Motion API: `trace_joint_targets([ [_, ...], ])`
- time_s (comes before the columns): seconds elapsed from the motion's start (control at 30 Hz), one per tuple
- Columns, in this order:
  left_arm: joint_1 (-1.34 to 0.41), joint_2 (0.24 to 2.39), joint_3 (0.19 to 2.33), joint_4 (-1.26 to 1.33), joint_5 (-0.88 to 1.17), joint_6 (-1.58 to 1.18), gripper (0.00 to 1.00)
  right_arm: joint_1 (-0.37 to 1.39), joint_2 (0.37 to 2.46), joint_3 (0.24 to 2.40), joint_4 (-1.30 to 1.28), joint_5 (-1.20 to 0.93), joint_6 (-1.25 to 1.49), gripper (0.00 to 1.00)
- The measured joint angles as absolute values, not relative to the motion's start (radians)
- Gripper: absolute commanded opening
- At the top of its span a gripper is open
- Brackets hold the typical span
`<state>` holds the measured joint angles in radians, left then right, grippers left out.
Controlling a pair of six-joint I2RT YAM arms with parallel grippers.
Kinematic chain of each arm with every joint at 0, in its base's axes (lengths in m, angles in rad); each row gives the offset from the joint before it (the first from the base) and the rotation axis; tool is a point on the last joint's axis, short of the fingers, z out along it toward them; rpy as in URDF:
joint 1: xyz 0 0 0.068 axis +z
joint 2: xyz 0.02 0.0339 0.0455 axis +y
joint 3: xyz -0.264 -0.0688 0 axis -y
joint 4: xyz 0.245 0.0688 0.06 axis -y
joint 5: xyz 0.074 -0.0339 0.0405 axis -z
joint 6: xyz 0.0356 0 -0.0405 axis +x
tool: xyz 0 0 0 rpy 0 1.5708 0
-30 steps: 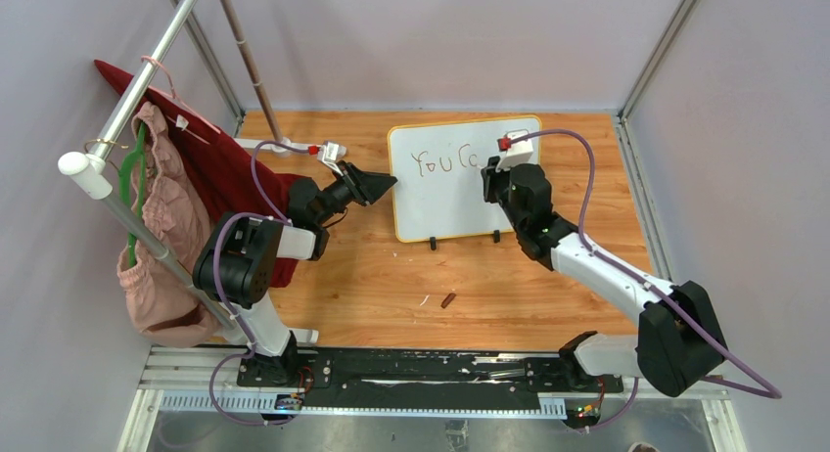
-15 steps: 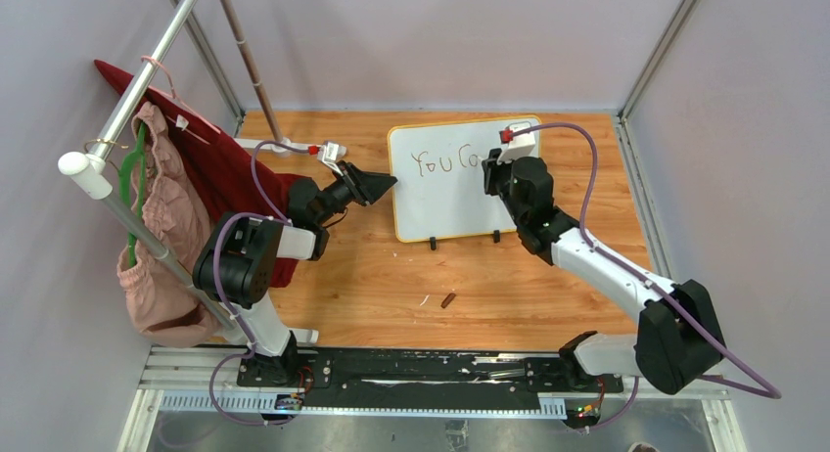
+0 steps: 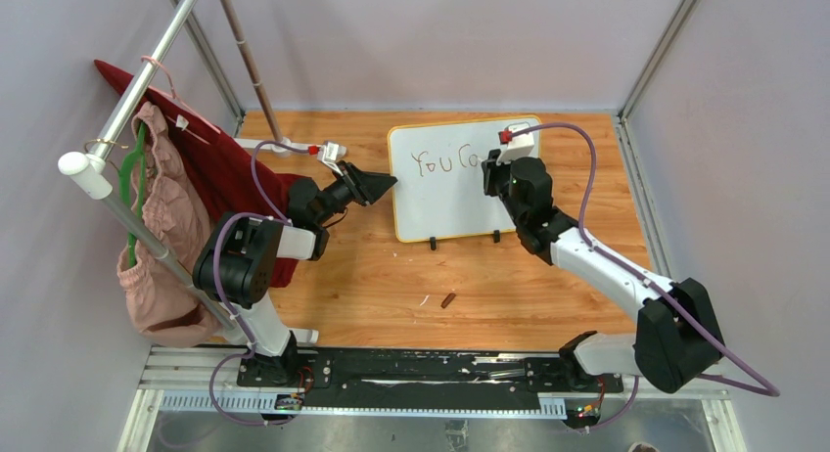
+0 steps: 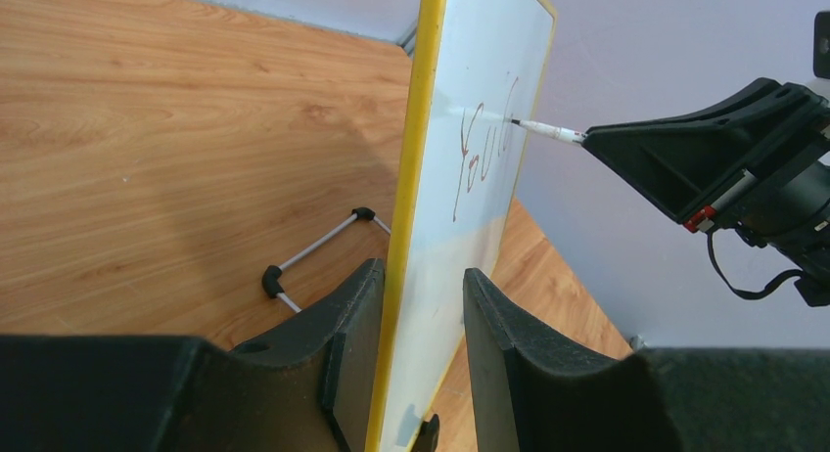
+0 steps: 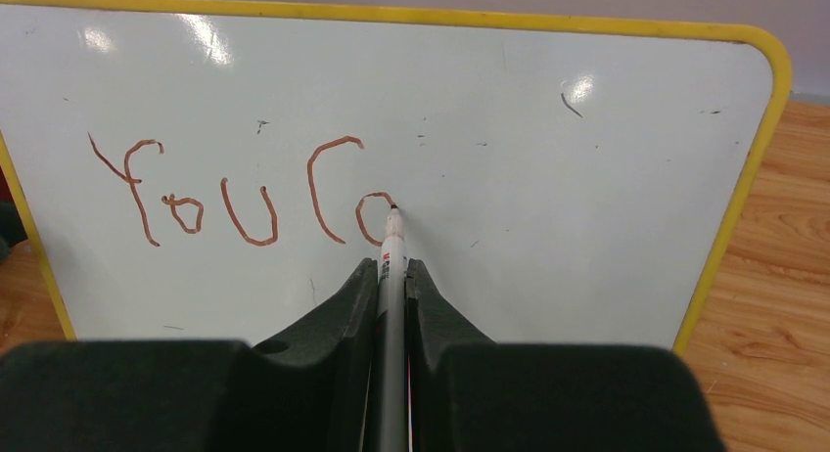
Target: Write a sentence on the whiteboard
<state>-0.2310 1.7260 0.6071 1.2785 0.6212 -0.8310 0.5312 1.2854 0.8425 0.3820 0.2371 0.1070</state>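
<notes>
Since a second before, the right claw [image 5: 391,268] had edged toward 12 o'clock, closing the loop after "You C" in the words [image 5: 245,193]. It was clamped tight on the pen [image 5: 392,245], whose axis ran 6 to 12 with its tip on the board [image 5: 587,178], and blank space lay at 3 o'clock. The left claw [image 4: 419,281], half closed, pinched the edge of the upright board at 9 o'clock.

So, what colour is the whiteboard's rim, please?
Yellow; the whiteboard rim shows best in the right wrist view.
</notes>
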Motion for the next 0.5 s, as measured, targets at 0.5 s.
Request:
trace_joint_targets([
  [0.5, -0.231, 1.726, 0.607, 1.281, 0.621, -0.839, 0.40, 0.531, 1.250, 0.792, 0.368, 0.238, 0.108, 0.00],
])
